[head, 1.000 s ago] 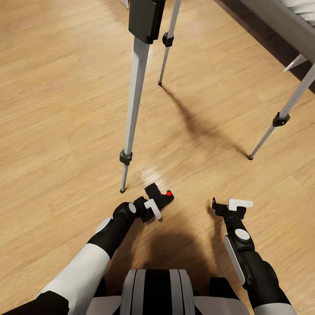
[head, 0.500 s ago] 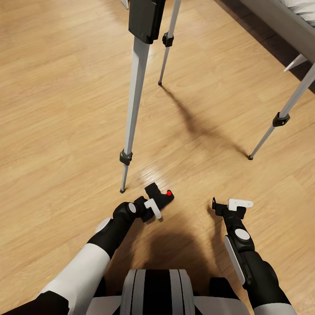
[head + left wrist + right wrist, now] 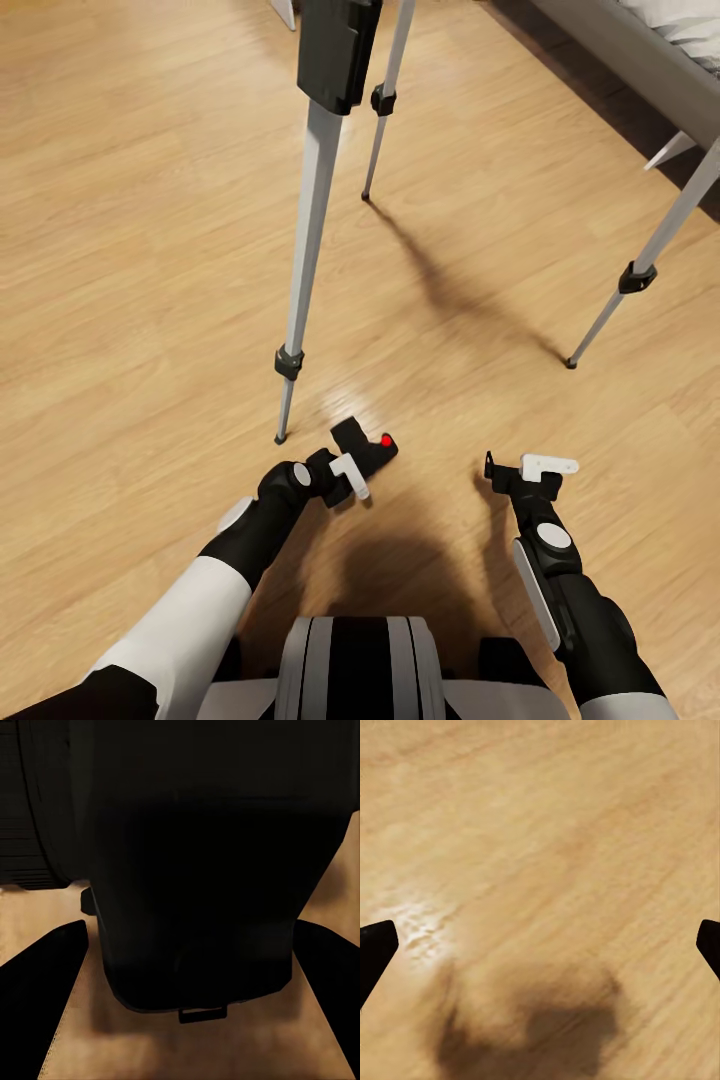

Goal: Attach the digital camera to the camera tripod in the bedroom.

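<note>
The digital camera [image 3: 376, 451], small and black with a red button, sits low over the wood floor between my left gripper's [image 3: 352, 456] fingers. In the left wrist view its dark body [image 3: 195, 870] lies between both dark fingers [image 3: 45, 982], which press in against its sides. The camera tripod stands just beyond, its near silver leg [image 3: 308, 230] rising to a black leg clamp, with its foot just left of the camera. My right gripper [image 3: 520, 463] hovers open over bare floor to the right, holding nothing; its fingertips [image 3: 375, 945] sit far apart.
The tripod's two other legs reach the floor farther back [image 3: 366, 196] and at the right [image 3: 571, 363]. The grey bed frame [image 3: 630, 50] crosses the top right corner. Light wood plank floor [image 3: 130, 250] spreads to the left.
The whole head view has shifted slightly, so the camera on my head moved. Both arms and the digital camera keep their places.
</note>
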### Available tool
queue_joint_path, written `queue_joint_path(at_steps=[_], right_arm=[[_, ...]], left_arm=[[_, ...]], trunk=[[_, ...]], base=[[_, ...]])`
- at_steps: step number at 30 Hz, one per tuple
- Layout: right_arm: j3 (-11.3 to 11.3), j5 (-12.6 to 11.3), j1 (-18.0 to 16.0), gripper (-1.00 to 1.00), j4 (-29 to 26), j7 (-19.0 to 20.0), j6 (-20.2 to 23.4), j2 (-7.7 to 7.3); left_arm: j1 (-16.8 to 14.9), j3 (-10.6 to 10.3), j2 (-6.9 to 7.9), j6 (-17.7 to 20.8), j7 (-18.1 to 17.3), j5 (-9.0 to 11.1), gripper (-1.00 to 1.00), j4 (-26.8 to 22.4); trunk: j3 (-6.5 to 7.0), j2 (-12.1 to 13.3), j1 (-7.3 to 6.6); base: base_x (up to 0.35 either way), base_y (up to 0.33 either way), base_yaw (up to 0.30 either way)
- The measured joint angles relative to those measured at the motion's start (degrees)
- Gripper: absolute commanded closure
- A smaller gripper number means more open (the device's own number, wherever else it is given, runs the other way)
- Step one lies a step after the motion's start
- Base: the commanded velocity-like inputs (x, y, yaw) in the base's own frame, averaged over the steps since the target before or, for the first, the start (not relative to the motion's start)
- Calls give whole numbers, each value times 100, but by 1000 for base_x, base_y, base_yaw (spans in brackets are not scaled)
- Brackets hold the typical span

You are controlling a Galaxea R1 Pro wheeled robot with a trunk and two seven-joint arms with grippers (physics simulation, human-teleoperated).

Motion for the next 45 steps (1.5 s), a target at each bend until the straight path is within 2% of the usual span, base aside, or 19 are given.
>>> queue_joint_path(at_steps=[17,21,25,39,40,41,45], right_arm=[[0,0,0,-100,1,0,0,0],[-3,0,0,-100,1,-4,0,0],[-4,0,0,-100,1,0,0,0],[2,0,0,-100,1,-4,0,0],[3,0,0,-100,1,-4,0,0],[4,0,0,-100,1,-2,0,0],[4,0,0,-100,6,-5,0,3]], left_arm=[[0,27,0,8,-40,98,100,-160],[0,70,0,17,-53,241,100,-236],[0,93,0,27,-58,467,100,-272],[0,104,0,33,-36,584,100,-270],[0,105,0,35,-35,627,100,-264],[0,104,1,39,-21,855,100,-250],[0,100,1,41,2,1085,100,-236]], trunk=[[155,0,0],[192,0,0],[229,0,0],[351,0,0],[359,0,0],[365,0,0],[389,0,0]], base=[[0,0,0],[0,0,0],[0,0,0],[0,0,0],[0,0,0],[0,0,0],[0,0,0]])
